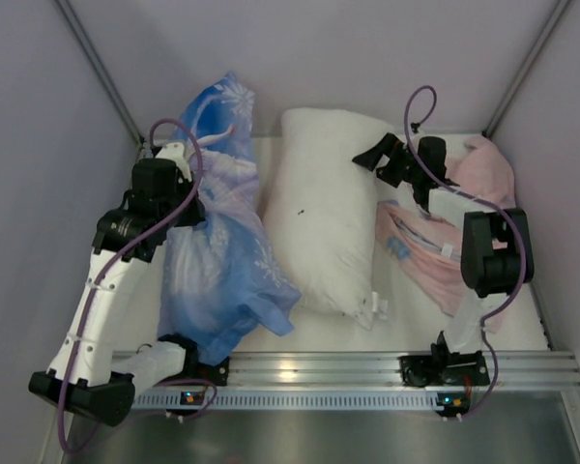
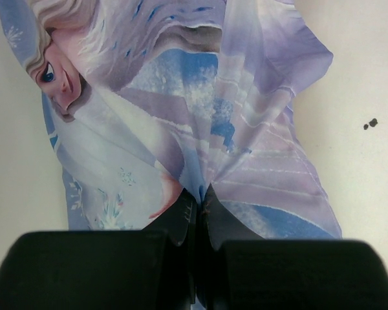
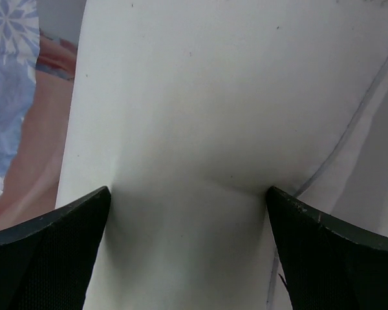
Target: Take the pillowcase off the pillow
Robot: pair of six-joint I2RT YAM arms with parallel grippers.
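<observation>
pillowcase [image 2: 200, 129] is pinched between the closed left fingers [image 2: 179, 223]; right fingers [image 3: 52, 258] stand wide apart over pillow [image 3: 194, 129].

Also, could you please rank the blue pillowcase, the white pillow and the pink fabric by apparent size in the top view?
1. blue pillowcase, though held up nearer the camera
2. white pillow
3. pink fabric, partly hidden behind the right arm, so unsure

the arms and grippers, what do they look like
Both arms have white links and bulky black joints; the left arm and right arm each trail a looping purple cable. The left gripper and right gripper have black fingers, finely textured on the right.
</observation>
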